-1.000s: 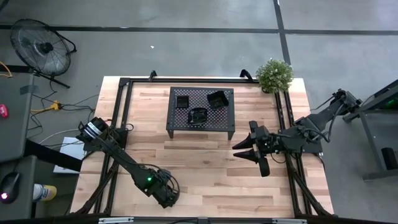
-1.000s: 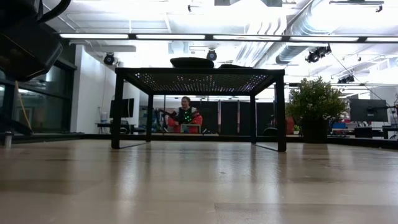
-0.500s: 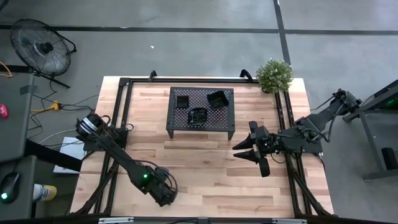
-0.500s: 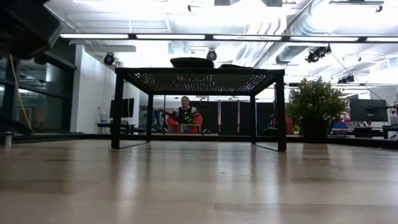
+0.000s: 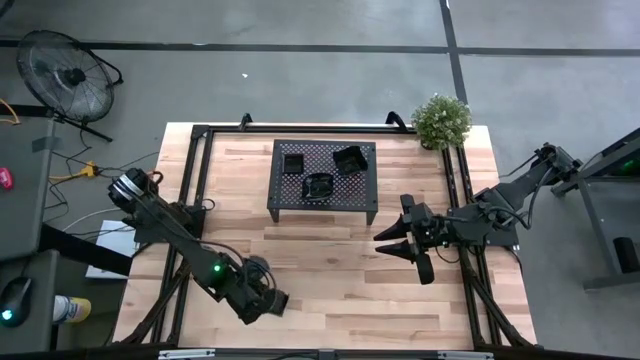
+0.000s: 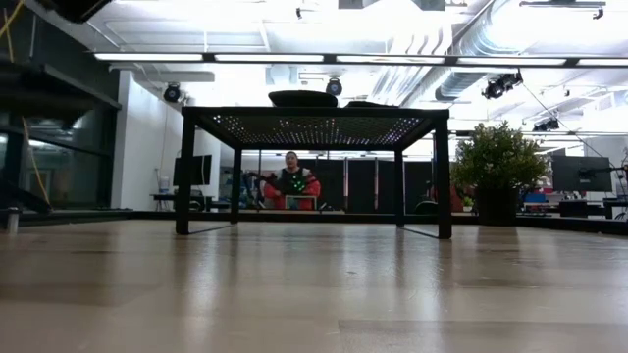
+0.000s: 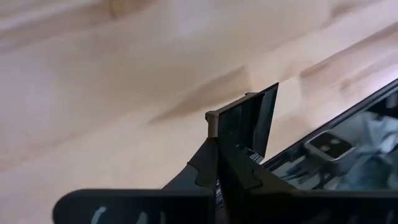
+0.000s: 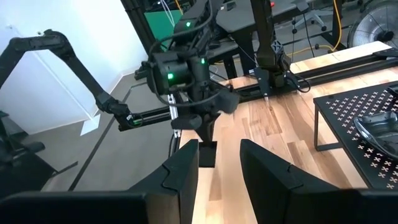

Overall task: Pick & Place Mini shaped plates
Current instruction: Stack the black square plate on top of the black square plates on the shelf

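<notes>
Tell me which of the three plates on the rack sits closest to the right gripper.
The middle plate, at the rack's front edge. The square plate and the rear plate sit toward the back, farther from the right gripper.

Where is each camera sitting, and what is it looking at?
High view: above, looking straight down at the table, the rack with mini plates, both arms.
Low view: at table-top height, looking under the rack into the room; no claw shows.
Left wrist view: on the left arm, looking past the shut left claw at the wood.
Right wrist view: on the right arm, between its open right claw, facing the left arm.
Shared: the high and low views both show the plant.
</notes>
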